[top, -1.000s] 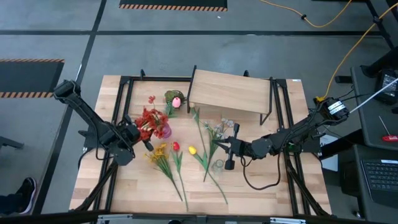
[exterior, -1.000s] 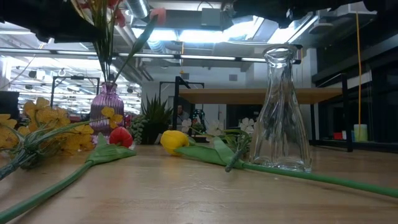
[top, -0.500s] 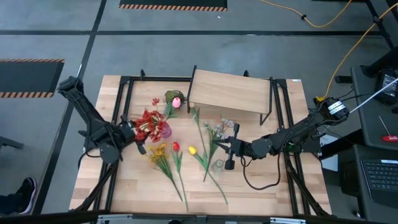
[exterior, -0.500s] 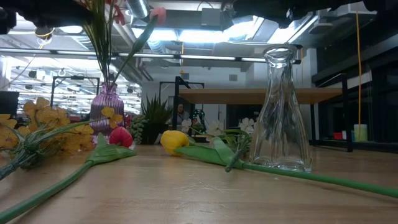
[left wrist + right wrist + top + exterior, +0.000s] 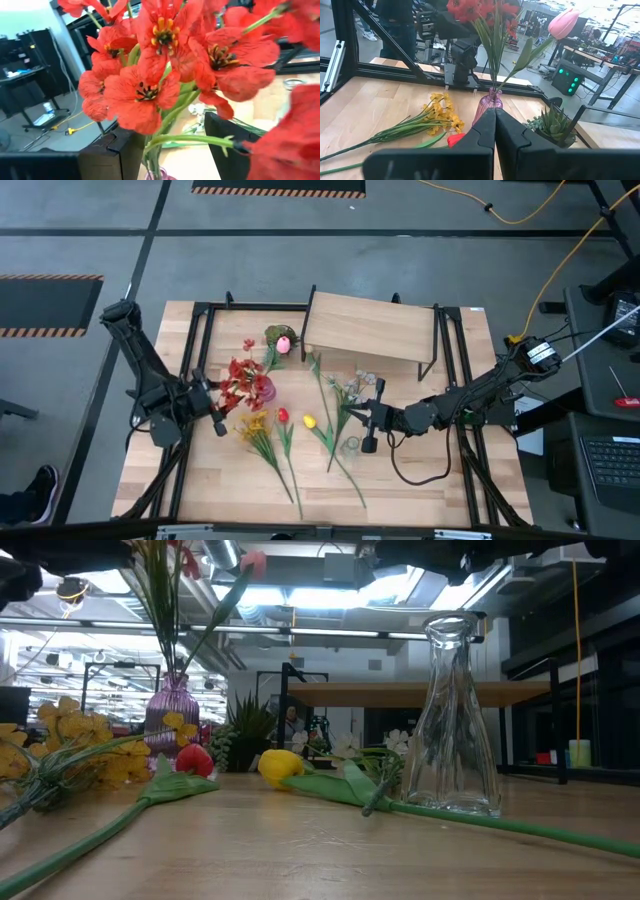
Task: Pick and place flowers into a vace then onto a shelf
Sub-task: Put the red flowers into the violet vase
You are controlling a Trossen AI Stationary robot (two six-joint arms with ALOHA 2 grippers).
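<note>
A purple vase (image 5: 266,391) stands on the table with red flowers (image 5: 240,377) and a pink tulip (image 5: 563,23) stuck in it. My left gripper (image 5: 217,420) is open at the vase's left. In its wrist view its fingers stand on either side of the red flowers' stems (image 5: 165,120), above the vase's rim. Yellow blooms (image 5: 257,423), a red tulip (image 5: 283,416), a yellow tulip (image 5: 309,421) and white blossoms (image 5: 349,388) lie flat on the table. My right gripper (image 5: 354,414) is shut, hovering beside a clear glass vase (image 5: 351,445). The shelf (image 5: 372,328) stands at the far side.
A green succulent (image 5: 277,335) sits left of the shelf, beside the pink tulip. Long green stems (image 5: 335,450) cross the table's middle toward the near edge. Black frame rails (image 5: 200,330) run along both sides. Bare wood lies at the near left and near right.
My left gripper has drawn back from the purple vase toward the table's left and near edges, and its arm has swung back with it. The red flowers and the vase have stayed in place. My right arm has kept still.
</note>
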